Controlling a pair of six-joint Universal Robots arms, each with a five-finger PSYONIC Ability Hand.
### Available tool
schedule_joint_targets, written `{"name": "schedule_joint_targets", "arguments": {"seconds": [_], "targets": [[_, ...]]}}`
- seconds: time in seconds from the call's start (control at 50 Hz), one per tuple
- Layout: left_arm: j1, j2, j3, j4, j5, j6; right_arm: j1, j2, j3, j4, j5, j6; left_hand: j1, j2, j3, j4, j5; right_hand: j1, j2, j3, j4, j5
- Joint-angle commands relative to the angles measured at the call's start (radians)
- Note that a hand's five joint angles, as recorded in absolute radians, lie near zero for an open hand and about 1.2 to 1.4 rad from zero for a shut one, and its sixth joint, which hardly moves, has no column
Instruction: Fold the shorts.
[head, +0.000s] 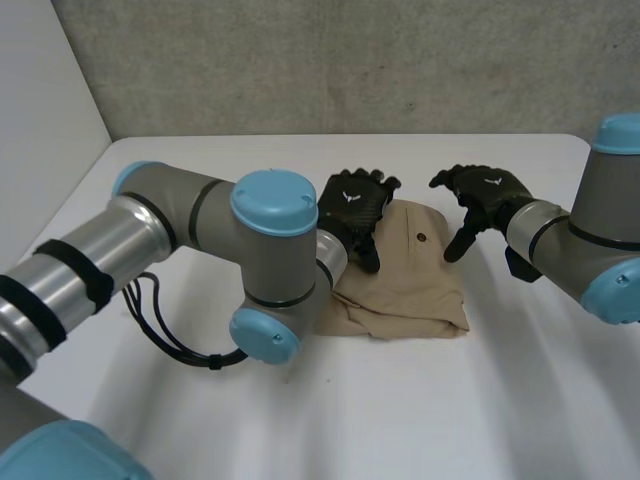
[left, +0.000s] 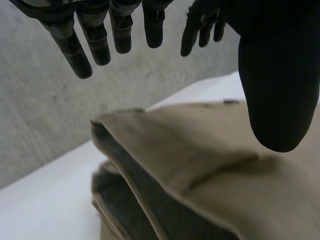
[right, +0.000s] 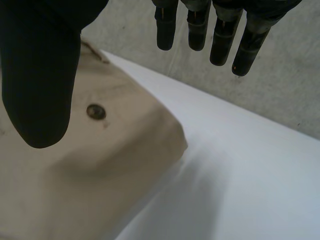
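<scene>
Shorts (head: 410, 290), left hand (head: 355, 205) spread above, right hand (head: 490, 195) spread over corner

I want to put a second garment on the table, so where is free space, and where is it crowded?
Free: the table between the shorts and its near edge, and the far strip along the wall. Crowded: the middle, where the left hand and right hand hover at the shorts, and the side the left arm crosses.

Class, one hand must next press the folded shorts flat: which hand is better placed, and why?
Probably the left hand: open, it hangs over the shorts, thumb above the layers. The right hand, open too, has its fingers over bare table.
</scene>
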Motion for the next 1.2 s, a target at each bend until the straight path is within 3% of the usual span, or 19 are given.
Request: {"name": "schedule_joint_targets", "arguments": {"seconds": [0.02,0.14,0.32,0.6,0.8,0.9,1.0,1.08,1.2], "targets": [[0.015,-0.08,0.043,-0.084,-0.012,0.001,0.006,0.052,-0.02,0.007,-0.014,-0.002,0.024,0.006,-0.003,0.008,-0.008,-0.037,-0.057,-0.046,-0.071,-0.075],[0.034,-0.084,0.037,-0.141,-0.067,0.021,0.012,0.085,-0.026,0.007,-0.065,-0.005,0.03,0.012,0.003,0.014,-0.002,-0.037,-0.057,-0.046,-0.071,-0.075],[0.035,-0.077,0.009,-0.187,-0.187,0.19,0.012,0.138,-0.04,0.022,-0.088,-0.02,0.021,0.003,-0.006,0.005,-0.011,-0.037,-0.057,-0.046,-0.071,-0.075],[0.003,-0.037,-0.025,-0.187,-0.189,0.197,0.013,0.178,-0.08,0.05,-0.074,-0.138,0.007,-0.011,-0.02,-0.009,-0.026,-0.037,-0.057,-0.046,-0.071,-0.075],[0.008,0.23,-0.144,-0.179,-0.19,0.177,0.006,-0.071,-0.019,0.044,-0.046,-0.12,0.007,-0.011,-0.02,-0.009,-0.026,-0.037,-0.057,-0.046,-0.071,-0.075],[0.024,0.42,-0.238,-0.176,-0.187,0.116,0.0,-0.203,-0.002,0.031,0.087,-0.068,0.004,-0.014,-0.023,-0.012,-0.029,-0.037,-0.057,-0.046,-0.071,-0.075],[0.156,0.67,-0.379,-0.181,-0.192,0.035,0.001,-0.301,-0.014,0.041,0.185,-0.04,0.007,-0.011,-0.02,-0.009,-0.026,-0.037,-0.057,-0.046,-0.071,-0.075],[0.242,0.774,-0.439,-0.205,-0.187,0.003,0.001,-0.359,-0.019,0.09,0.224,-0.042,0.004,-0.014,-0.023,-0.012,-0.029,-0.037,-0.057,-0.046,-0.071,-0.075],[0.278,0.842,-0.471,-0.307,-0.178,-0.005,-0.007,-0.382,-0.054,0.18,0.233,-0.042,-0.011,-0.029,-0.038,-0.027,-0.043,-0.037,-0.057,-0.046,-0.071,-0.075]]}}
